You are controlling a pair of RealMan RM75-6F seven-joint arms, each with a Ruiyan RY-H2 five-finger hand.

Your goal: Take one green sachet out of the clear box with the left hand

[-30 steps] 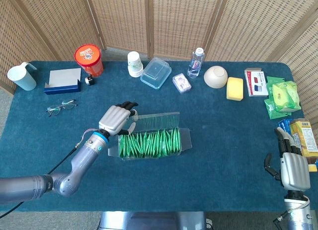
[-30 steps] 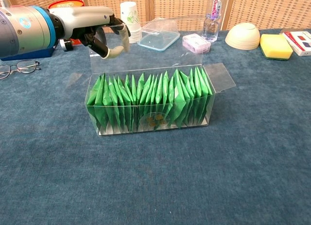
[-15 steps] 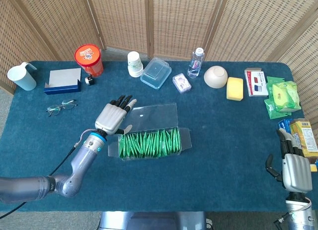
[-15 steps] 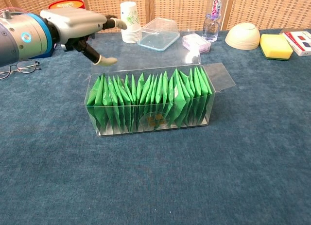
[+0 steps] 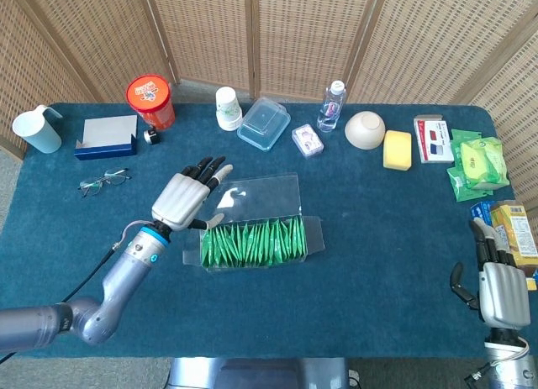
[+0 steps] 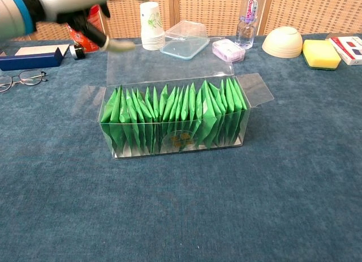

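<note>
Hovering w/ fingers spread, holding nothing, left hand [image 5: 181, 199] sits by the clear plastic box [image 6: 175, 138], lid flap back. Thin green foil sachets [image 6: 169, 119] stand packed upright inside; probably light, slick, floppy—pinch one top edge.

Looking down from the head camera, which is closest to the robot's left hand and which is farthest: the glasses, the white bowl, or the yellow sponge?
Measured from the left hand in the head view:
1. Glasses, nearest, lying on the cloth off to the hand's left.
2. White bowl, far across at the back, right of the water bottle.
3. Yellow sponge, farthest, just right of the bowl.
</note>
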